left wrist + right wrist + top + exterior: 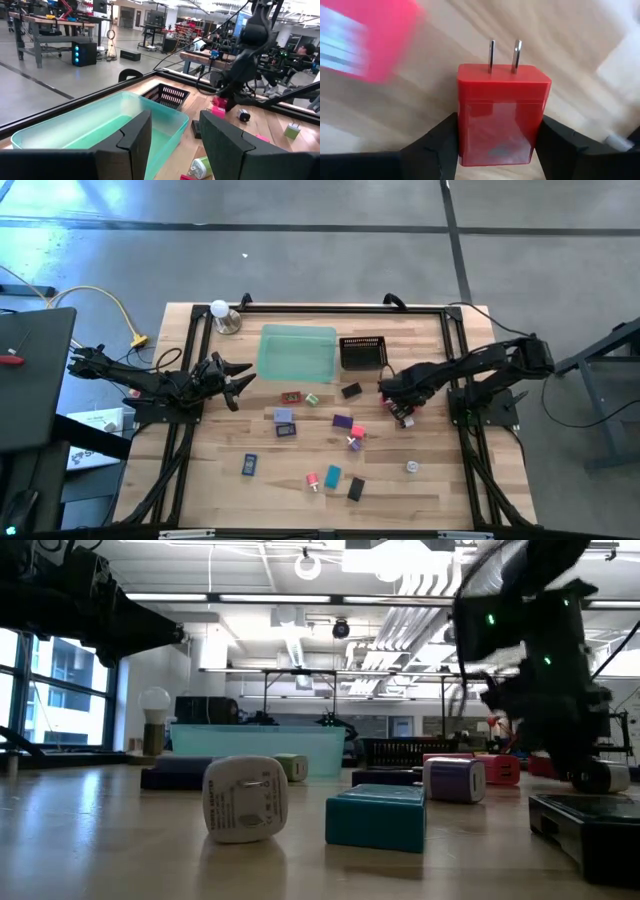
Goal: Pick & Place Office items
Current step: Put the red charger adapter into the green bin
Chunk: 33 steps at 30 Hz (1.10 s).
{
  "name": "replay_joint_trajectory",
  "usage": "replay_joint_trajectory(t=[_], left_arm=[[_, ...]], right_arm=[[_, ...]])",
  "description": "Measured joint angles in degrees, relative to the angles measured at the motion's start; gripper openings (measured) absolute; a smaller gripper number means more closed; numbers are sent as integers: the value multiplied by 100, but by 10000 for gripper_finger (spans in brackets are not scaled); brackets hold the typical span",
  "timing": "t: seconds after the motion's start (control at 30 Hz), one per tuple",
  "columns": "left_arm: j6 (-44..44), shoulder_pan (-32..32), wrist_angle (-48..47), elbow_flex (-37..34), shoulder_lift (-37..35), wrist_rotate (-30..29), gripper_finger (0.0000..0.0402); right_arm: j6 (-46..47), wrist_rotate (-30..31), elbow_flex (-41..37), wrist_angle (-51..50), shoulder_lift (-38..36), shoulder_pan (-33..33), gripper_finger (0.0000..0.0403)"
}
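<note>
One red charger sits clamped between the right gripper's fingers.

You find almost nothing here that you can actually read. The white charger block at the front of the low view, just beside the teal block, carries a printed label on its face, but the lines of type and small marks are too fine for you to make out a single word or number. In the right wrist view, the blurred pink item lying near the red plug adapter shows pale bands that may be print, yet nothing is legible. The adapter's own face shows no lettering you can read.
</note>
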Motion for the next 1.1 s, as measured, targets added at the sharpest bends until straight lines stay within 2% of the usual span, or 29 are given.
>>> replay_joint_trajectory(t=[0.17,0.33,0.43,0.53,0.63,0.73,0.87,1.0,1.1], left_arm=[[-3,0,36,0,-1,-1,162],[-377,0,246,0,-1,0,162],[-365,-2,290,0,0,0,162],[-548,26,504,0,0,0,162],[-841,65,950,0,81,22,162],[-758,66,1396,0,308,49,162],[-123,72,2199,-2,802,276,162],[464,191,3412,4,1587,1729,161],[646,303,3935,124,2260,2239,161]], right_arm=[[147,630,682,-277,-209,469,199],[-46,1698,1532,-36,-216,1066,199],[-695,2418,1757,942,-222,1364,199],[-1760,3024,1808,2135,-220,1544,199],[-3042,3230,1816,3414,-197,1599,199],[-4170,2936,1814,4493,-145,1586,199],[-4950,1557,1816,5504,-148,1466,199],[-5153,702,1814,5760,-148,1278,199],[-5159,497,1814,5771,-148,1124,199]])
